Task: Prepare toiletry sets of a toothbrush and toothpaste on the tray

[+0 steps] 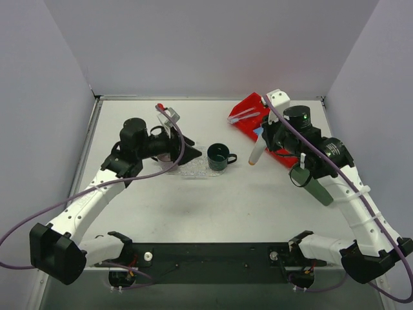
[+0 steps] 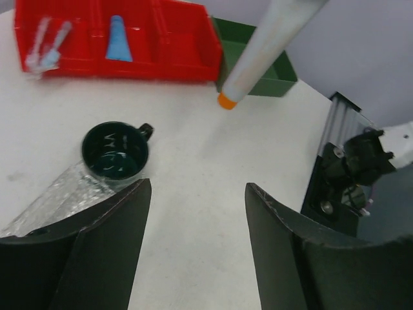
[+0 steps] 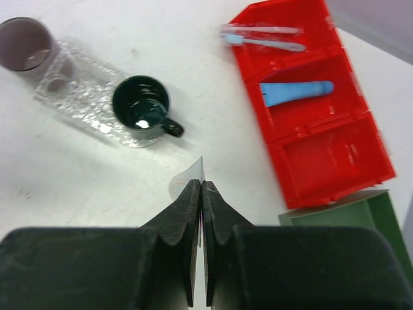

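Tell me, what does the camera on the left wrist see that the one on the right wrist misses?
Left wrist only: the white tube's lower part hanging, orange cap down, and the left gripper open and empty. Right wrist only: the mauve cup on the tray, and the right gripper shut on just the tube's thin flat end. Both: the dark green mug, the red bin holding a blue tube and wrapped toothbrushes, and part of the clear tray.

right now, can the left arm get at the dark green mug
Probably yes: the left gripper is open and empty, the dark green mug stands just ahead of it on one end of the tray, and nothing lies between them.
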`<act>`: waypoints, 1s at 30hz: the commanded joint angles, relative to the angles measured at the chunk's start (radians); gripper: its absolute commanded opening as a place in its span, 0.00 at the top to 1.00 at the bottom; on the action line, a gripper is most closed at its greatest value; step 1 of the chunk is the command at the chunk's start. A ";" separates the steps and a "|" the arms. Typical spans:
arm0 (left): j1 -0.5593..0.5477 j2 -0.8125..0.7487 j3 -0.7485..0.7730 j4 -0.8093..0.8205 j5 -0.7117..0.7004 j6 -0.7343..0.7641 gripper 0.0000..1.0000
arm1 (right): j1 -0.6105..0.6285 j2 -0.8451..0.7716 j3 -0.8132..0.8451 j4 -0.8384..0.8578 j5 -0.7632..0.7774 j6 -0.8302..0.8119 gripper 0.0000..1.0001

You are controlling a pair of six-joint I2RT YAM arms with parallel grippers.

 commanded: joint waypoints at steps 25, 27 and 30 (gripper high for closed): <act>-0.255 0.101 -0.123 0.534 0.369 -0.286 0.24 | 0.137 0.022 0.134 0.028 -0.702 0.262 1.00; -0.273 0.111 -0.123 0.548 0.396 -0.297 0.25 | 0.140 0.025 0.132 0.037 -0.725 0.266 1.00; -0.292 0.124 -0.121 0.587 0.438 -0.329 0.29 | 0.140 0.031 0.135 0.046 -0.745 0.272 1.00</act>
